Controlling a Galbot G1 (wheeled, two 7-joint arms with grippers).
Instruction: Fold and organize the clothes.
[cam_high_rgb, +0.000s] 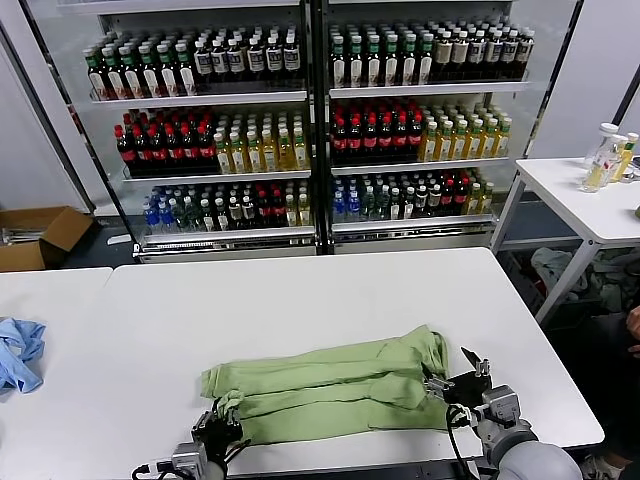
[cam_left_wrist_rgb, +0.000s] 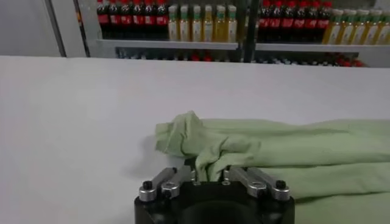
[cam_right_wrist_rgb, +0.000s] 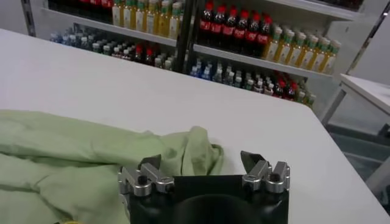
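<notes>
Left claw (cam_left_wrist_rgb: 210, 175) pinched on the near left edge of the green T-shirt (cam_high_rgb: 330, 385). Right claw (cam_right_wrist_rgb: 201, 165) open beside its right end.

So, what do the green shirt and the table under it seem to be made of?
The green shirt: probably a soft knit fabric such as cotton, with a matte look; it bunches into limp folds and wrinkles. The table: a smooth white top, likely laminate or painted board, with a faint sheen; what lies under the surface cannot be told.
</notes>
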